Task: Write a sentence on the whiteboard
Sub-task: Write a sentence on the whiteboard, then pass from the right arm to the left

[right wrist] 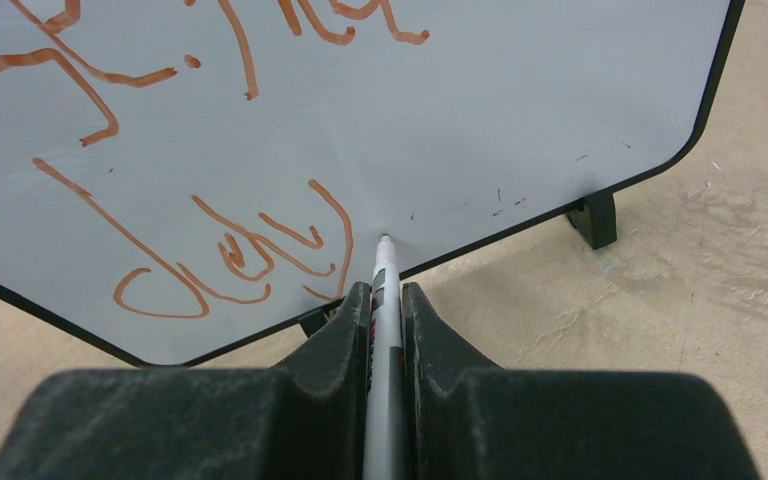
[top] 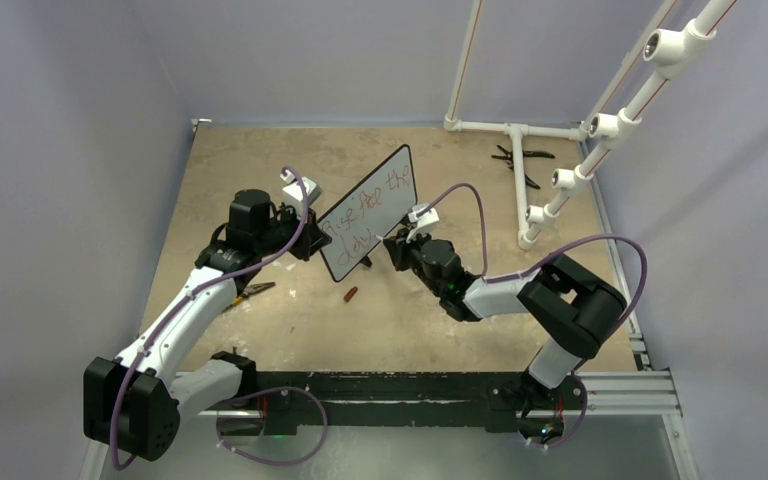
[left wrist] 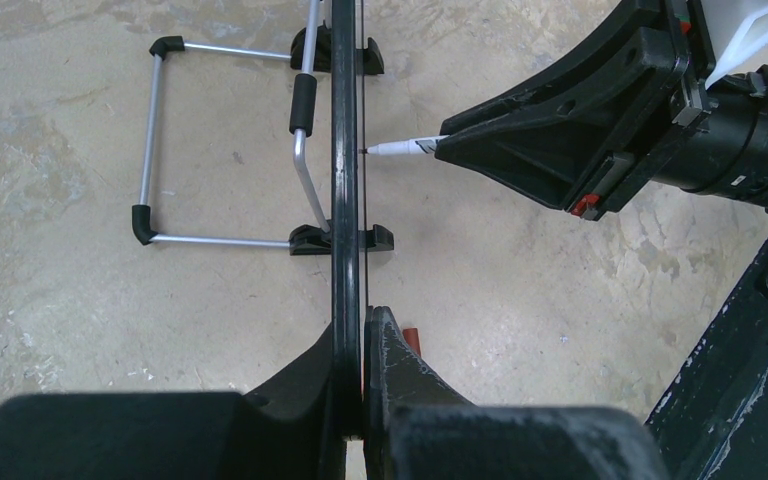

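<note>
The whiteboard stands upright at the table's middle, with the sentence in red on two lines. My left gripper is shut on the board's left edge; in the left wrist view its fingers pinch the black frame. My right gripper is shut on a white marker. The marker's tip sits at the board face, low down and just right of the last red word. The left wrist view shows the marker meeting the board.
A red marker cap lies in front of the board and also shows in the left wrist view. Pliers lie by the left arm. Black pliers and a white pipe frame stand at the back right. The board's wire stand is behind it.
</note>
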